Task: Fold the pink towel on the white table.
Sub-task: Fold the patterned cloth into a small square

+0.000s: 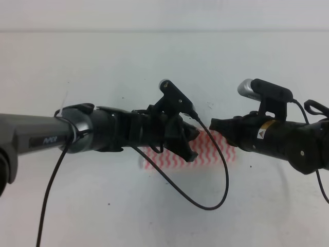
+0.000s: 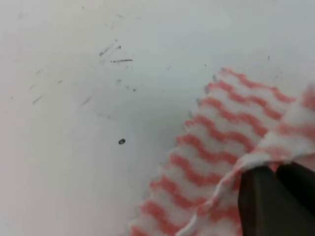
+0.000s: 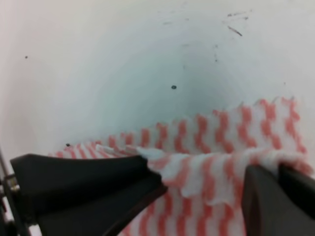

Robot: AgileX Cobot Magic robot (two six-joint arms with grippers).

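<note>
A small dark speck [image 2: 121, 141] lies up and left of the jaws of the left gripper [image 2: 276, 169], thin scuff marks [image 2: 120, 61] farther beyond it, and another speck [image 3: 173, 87] sits ahead and left of the right gripper [image 3: 279, 169] jaws.

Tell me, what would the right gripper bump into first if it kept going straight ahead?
Probably the left gripper. The right gripper points leftward across the towel straight at it, and they look close, though depth is hard to judge.
</note>
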